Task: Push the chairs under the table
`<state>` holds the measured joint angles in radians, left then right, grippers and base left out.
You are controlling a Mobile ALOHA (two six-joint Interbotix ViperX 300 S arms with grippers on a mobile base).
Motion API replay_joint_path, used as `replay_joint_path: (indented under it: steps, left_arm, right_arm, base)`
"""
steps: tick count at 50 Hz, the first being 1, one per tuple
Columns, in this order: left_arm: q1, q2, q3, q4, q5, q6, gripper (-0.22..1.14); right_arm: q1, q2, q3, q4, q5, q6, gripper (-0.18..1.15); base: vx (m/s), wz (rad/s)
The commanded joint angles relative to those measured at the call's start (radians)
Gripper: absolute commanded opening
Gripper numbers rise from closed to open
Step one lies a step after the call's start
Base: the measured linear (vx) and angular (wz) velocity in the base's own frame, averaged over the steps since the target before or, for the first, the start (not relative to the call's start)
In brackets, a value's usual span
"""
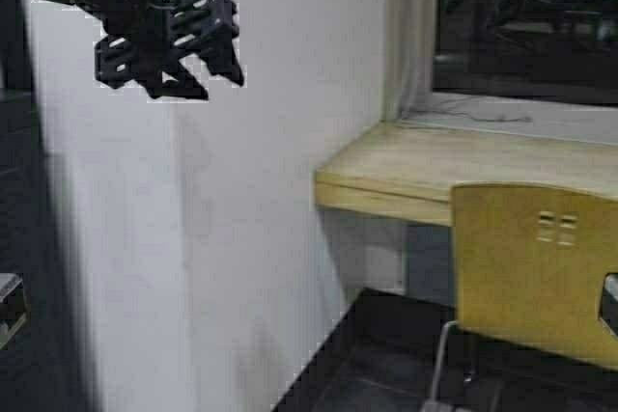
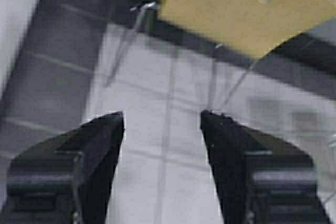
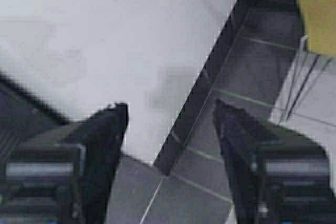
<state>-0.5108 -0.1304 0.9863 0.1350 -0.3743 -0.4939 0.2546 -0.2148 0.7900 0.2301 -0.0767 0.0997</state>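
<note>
A white wall (image 1: 222,238) met the table (image 1: 425,166) under a window. The chair (image 1: 541,272) stood just before the table's edge. Both the left gripper (image 2: 161,121) and right gripper (image 3: 170,111) hung wide open, empty.

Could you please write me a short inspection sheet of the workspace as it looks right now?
Surface: pale wood table under the window, top bare where visible.
Job's things: one tan chair, back towards the robot, standing at the table's front edge.
Clutter: nothing seen.
Grippers: left gripper open, raised, holding nothing; right gripper open, holding nothing.
Cables: thin cord on the window sill.
Surroundings: white wall, dark tiled floor.
</note>
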Motion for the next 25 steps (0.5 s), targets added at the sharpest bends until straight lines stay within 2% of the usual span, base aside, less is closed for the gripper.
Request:
replay_joint_path:
  steps: [1,13,25]
  left_arm:
    - [0.0,-0.006,-0.017,0.002,0.009,0.064,0.84]
    - [0.052,-0.012,-0.052,-0.012,0.041,0.075,0.84]
    - [0.055,-0.086,-0.169,-0.008,0.275,0.091,0.84]
  right_arm:
    - [-0.021,-0.005,-0.017,-0.006,0.002,-0.006,0.86]
    - [-0.021,-0.005,-0.012,-0.006,0.014,-0.005,0.86]
    - [-0.023,-0.005,-0.017,-0.006,0.031,-0.009,0.86]
  base:
    - [-0.28,0.27]
    - [-0.33,0.31]
    - [-0.36,0.23]
